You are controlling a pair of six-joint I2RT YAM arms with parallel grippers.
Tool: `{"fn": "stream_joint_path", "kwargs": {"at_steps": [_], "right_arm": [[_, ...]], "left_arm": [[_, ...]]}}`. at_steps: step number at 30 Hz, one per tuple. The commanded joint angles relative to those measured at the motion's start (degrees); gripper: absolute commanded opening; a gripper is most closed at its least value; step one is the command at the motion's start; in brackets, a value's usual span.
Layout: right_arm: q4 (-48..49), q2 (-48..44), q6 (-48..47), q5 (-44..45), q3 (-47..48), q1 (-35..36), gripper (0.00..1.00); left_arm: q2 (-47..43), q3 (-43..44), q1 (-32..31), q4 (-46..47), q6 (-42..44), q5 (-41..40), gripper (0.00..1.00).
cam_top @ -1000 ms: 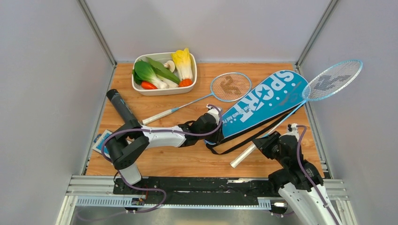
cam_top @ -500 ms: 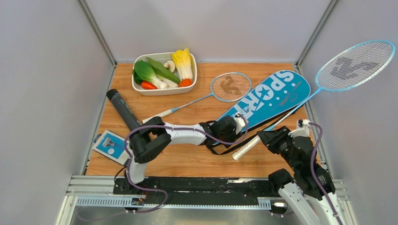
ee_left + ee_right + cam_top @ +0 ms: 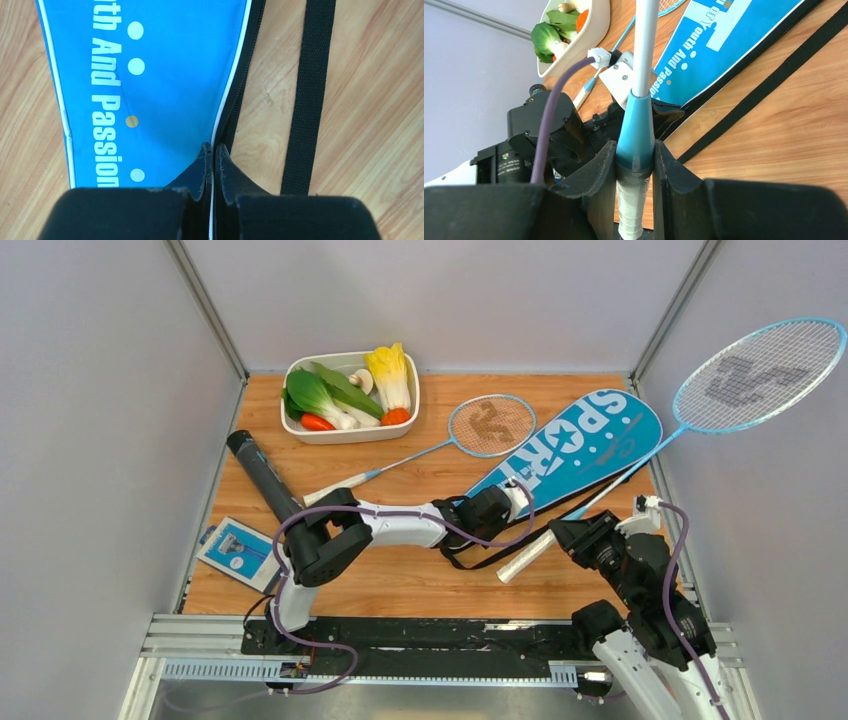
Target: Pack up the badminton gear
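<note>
Rackets number two, both light blue with white handles. One racket lies flat on the desk between the tray and the cover. The other racket is tilted up, its head in the air past the desk's right edge. The right end effector pinches it where the blue cone meets the white grip, one finger on each side.

One blue "SPORT" cover lies slantwise at the right of the desk, its black strap trailing beside it on the wood. The left end effector has its fingers pressed together on the cover's white-piped edge, by the zip, at the narrow end.

One long black tube lies at the left, its near end hidden behind the left arm. One small blue-and-white card sits near the front left corner.

One white tray stands at the back left, holding several toy vegetables: leafy greens, a pale yellow cabbage, a mushroom and orange-red pieces.
</note>
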Motion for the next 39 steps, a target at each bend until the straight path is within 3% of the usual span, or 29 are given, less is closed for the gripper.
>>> {"fn": "stream_joint_path", "kwargs": {"at_steps": [1, 4, 9, 11, 19, 25, 31, 39], "right_arm": [[4.9, 0.2, -2.4, -1.2, 0.7, 0.1, 0.00], [6.6, 0.2, -2.2, -4.0, -1.1, 0.1, 0.00], [8.3, 2.6, -2.0, -9.6, -3.4, 0.1, 0.00], [8.4, 3.7, -2.0, -10.7, -3.6, 0.0, 0.00], [9.3, 3.4, 2.7, -16.5, -6.4, 0.1, 0.00], [10.0, -0.1, 17.6, -27.3, -12.5, 0.0, 0.00], [9.2, -9.5, 26.9, -28.2, -16.6, 0.0, 0.00], [8.7, -10.4, 28.9, -32.9, -17.6, 0.0, 0.00]], "left_arm": [[-6.3, 5.0, 0.1, -2.4, -5.8, -1.2, 0.00], [-9.2, 7.1, 1.3, -2.9, -10.9, -2.6, 0.00], [-12.6, 9.6, 6.7, -6.3, -27.3, -1.8, 0.00], [-13.6, 9.9, 7.6, -7.1, -29.2, -4.4, 0.00], [-15.9, 8.7, 9.4, -6.2, -31.9, -14.4, 0.00], [-14.3, 11.7, 10.1, -7.3, -34.0, -16.7, 0.00], [-12.8, 14.0, 10.2, -8.7, -35.0, -19.0, 0.00], [-11.0, 14.5, 10.2, -8.7, -35.5, -19.1, 0.00]]}}
